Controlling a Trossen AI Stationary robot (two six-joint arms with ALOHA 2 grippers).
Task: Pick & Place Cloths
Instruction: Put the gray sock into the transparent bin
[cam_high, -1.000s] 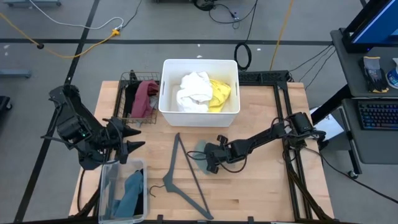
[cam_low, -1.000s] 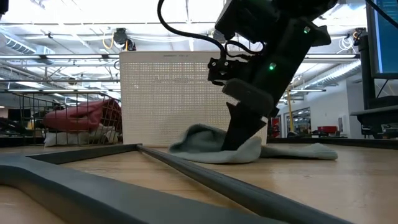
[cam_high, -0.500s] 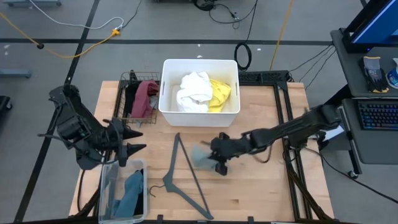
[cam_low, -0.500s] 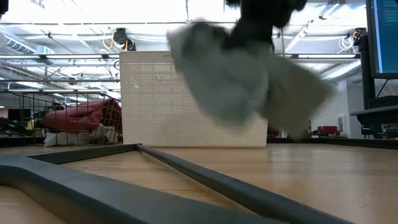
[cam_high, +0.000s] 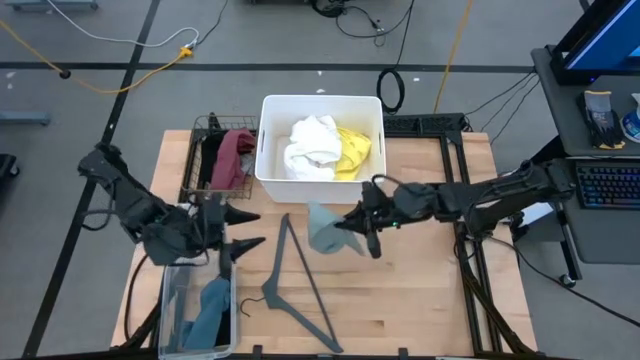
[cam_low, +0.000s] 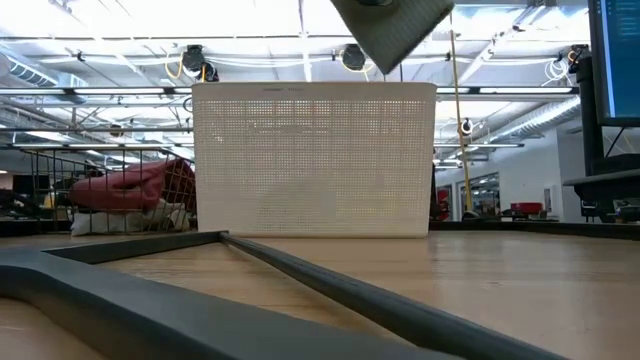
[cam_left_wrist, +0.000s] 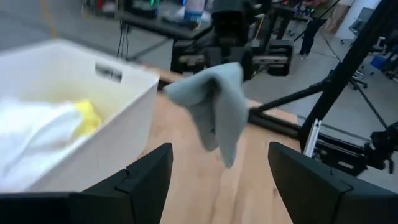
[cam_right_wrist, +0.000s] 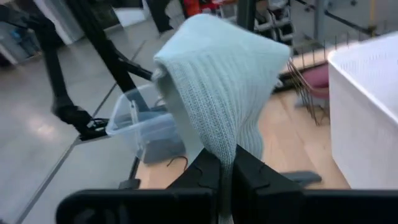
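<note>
Grey floor (cam_high: 90, 110) with yellow cable (cam_high: 150, 68), desk with keyboard (cam_high: 607, 185) alongside.

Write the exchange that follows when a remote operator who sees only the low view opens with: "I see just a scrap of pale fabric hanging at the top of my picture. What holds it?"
Observer: The right gripper is shut on the sage-green cloth, which hangs clear of the table.
Operator: What is inside the white bin? I see only its wall.
Observer: The white bin holds a white cloth and a yellow cloth.
Operator: Where is the other arm?
Observer: The left gripper is moving, open, toward the right gripper, above the clear tub that holds a teal cloth.
Operator: What is the dark bar in front of me?
Observer: A grey hanger lying flat on the table.
</note>
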